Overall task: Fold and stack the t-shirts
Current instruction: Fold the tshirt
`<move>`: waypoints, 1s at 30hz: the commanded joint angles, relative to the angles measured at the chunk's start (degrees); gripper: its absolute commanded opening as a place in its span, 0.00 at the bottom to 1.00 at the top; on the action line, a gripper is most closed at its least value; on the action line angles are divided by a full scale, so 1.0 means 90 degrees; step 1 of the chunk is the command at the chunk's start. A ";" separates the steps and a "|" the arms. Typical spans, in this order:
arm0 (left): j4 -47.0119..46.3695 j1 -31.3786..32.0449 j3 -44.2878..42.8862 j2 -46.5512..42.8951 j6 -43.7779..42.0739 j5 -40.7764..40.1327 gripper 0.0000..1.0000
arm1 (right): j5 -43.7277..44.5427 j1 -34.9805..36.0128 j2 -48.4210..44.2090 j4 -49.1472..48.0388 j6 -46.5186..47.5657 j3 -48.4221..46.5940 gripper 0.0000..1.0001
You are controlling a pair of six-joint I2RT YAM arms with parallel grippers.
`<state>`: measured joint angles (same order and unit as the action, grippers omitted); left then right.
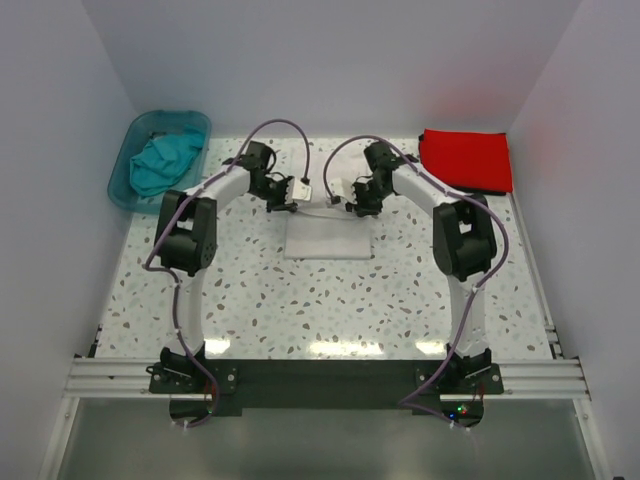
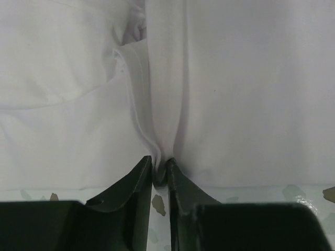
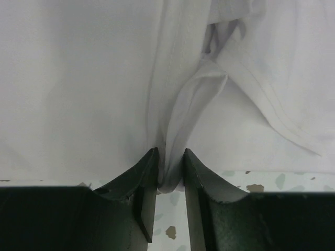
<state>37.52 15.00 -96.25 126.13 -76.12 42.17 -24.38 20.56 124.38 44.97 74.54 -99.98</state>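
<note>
Overlooking speckled table (image 1: 300,310) boxed by pale walls, from top camera. Spotting white t-shirt (image 1: 328,242) lying mid-table as a folded rectangle, with long axis running front-to-back. Noting red t-shirt (image 1: 466,160) lying flat at far right and teal t-shirt (image 1: 165,160) sitting crumpled inside tub (image 1: 122,190) at far left. Placing left gripper (image 1: 290,203) and right gripper (image 1: 352,207) at a fold across the white shirt's middle, one toward each end, with cloth stretching from both toward the near side.

Switching to left wrist: seeing left gripper (image 2: 159,170) clenching a pinched ridge of white t-shirt (image 2: 235,94), with cloth spreading away ahead.

Switching to right wrist: seeing right gripper (image 3: 170,170) likewise nipping a fold of white t-shirt (image 3: 78,78).

Judging the coming move as hinging on this shared mid-shirt hold: either pulling both ends together across the short axis, or carrying sideways toward the red shirt, on the right arm's side.
</note>
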 commanded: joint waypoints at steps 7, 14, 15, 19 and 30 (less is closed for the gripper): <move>-0.2087 -0.0231 0.0146 -0.0487 0.2086 -0.0818 0.48 | 0.0619 -0.0165 -0.0577 -0.1784 -0.1182 -0.0266 0.55; -0.2645 -0.0330 0.1677 -0.1970 0.2725 -0.0751 0.54 | 0.0065 -0.0350 -0.1582 -0.0809 -0.1408 0.0180 0.52; -0.2403 -0.0339 0.1806 -0.2089 0.2696 -0.0634 0.55 | -0.0024 -0.0341 -0.1728 -0.0527 -0.1350 0.0530 0.48; -0.1720 -0.0271 0.2432 -0.2510 0.2182 -0.0040 0.54 | -0.0318 -0.0107 -0.2441 -0.0328 -0.1398 0.1681 0.40; -0.1658 0.0481 0.3877 -0.2969 0.1221 -0.0096 0.55 | 0.0072 0.0967 -0.2649 -0.1529 -0.1905 0.3335 0.42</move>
<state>23.70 18.06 -62.48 102.04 -61.28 40.25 -24.34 28.71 99.74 37.15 59.77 -70.37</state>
